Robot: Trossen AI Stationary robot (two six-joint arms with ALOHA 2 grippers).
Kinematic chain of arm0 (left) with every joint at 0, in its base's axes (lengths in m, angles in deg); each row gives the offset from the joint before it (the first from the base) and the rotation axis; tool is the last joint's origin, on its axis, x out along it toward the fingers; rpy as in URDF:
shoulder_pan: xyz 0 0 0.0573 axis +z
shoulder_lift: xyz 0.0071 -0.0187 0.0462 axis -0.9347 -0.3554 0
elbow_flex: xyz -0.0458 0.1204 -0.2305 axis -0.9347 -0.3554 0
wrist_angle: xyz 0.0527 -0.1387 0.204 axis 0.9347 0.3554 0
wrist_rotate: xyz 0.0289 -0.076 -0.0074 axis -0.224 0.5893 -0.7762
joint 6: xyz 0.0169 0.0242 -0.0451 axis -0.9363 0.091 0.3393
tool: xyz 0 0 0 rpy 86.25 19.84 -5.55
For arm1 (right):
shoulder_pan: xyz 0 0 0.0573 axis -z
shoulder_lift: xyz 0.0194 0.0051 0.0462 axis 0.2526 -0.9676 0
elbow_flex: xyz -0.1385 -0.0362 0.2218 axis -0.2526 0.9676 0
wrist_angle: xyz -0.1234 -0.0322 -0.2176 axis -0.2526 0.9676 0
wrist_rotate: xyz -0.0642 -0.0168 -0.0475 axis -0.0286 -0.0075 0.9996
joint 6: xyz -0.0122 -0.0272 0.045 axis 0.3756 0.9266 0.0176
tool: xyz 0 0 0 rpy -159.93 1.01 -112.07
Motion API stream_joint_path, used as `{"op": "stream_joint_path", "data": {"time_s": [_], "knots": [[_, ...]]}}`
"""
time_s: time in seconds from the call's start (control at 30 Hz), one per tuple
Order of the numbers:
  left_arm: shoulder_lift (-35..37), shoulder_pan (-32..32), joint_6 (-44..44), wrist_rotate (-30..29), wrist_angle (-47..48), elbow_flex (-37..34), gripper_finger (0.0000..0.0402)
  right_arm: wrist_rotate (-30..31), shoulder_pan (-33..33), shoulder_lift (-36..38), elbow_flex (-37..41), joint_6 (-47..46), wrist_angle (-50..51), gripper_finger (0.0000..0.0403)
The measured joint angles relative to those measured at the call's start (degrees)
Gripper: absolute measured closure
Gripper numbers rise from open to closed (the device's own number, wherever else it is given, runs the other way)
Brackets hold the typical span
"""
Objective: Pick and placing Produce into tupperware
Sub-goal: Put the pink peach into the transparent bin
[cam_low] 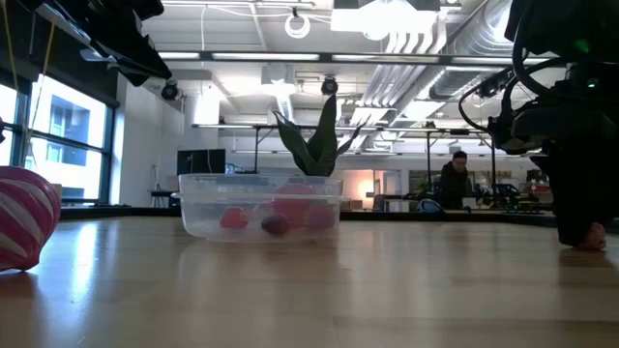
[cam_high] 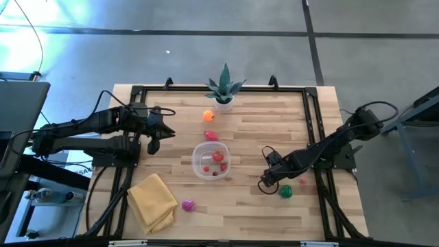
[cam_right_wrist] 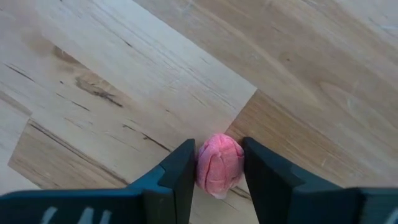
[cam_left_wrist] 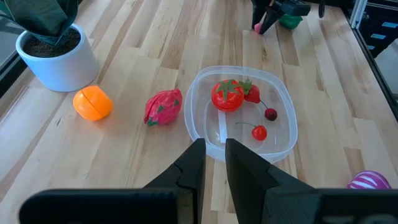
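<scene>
The pink piece [cam_right_wrist: 219, 164] is sat on the worktop [cam_high: 274, 213] to the right of the tupperware [cam_high: 210, 160], and it's bracketed by the right tool [cam_right_wrist: 217, 167], one finger on each side, apparently touching but with the piece not yet lifted, so a grip is judged to be just about made. It looks small, rounded and a bit creased, probably light hollow plastic or foam, so not much squeeze should be needed; a hold across the widest part of the middle is probably safest, since a round toy like this could be popped out sideways if pinched near its end. A green piece [cam_high: 286, 193] is lying just beside it on the worktop. In the tupperware, a tomato [cam_left_wrist: 226, 95], a strawberry [cam_left_wrist: 251, 93] and two cherries [cam_left_wrist: 259, 132] are already seen, so the job is judged partly done. Still out on the worktop: an orange [cam_left_wrist: 92, 103] and a magenta dragonfruit-looking piece [cam_left_wrist: 163, 107] near the plant [cam_high: 224, 89], plus a striped magenta piece [cam_high: 188, 204] next to the yellow cloth [cam_high: 152, 201]. The left tool [cam_left_wrist: 211, 163] is held above the worktop on the tupperware's left, narrowed to a slim gap with nothing in it.
</scene>
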Motion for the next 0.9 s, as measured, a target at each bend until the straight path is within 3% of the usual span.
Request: {"op": "stream_joint_path", "data": {"time_s": [0.33,0.53,0.73,0.9], "knots": [[0.0,0.0,0.0,0.0,0.0,0.0,0.0348,0.0,-0.2,-0.3,-3.0,3.5,1.4,0.0286],[0.0,0.0,0.0,0.0,0.0,0.0,0.0348,7.3,-0.1,-0.2,-11.5,11.8,4.2,0.0286],[0.0,0.0,0.0,0.0,0.0,0.0,0.0348,16.3,1.8,-0.2,-22.4,27.9,3.5,0.0286],[0.0,0.0,0.0,0.0,0.0,0.0,0.0348,17.0,7.0,-2.1,-29.5,42.2,0.2,0.0286]]}}
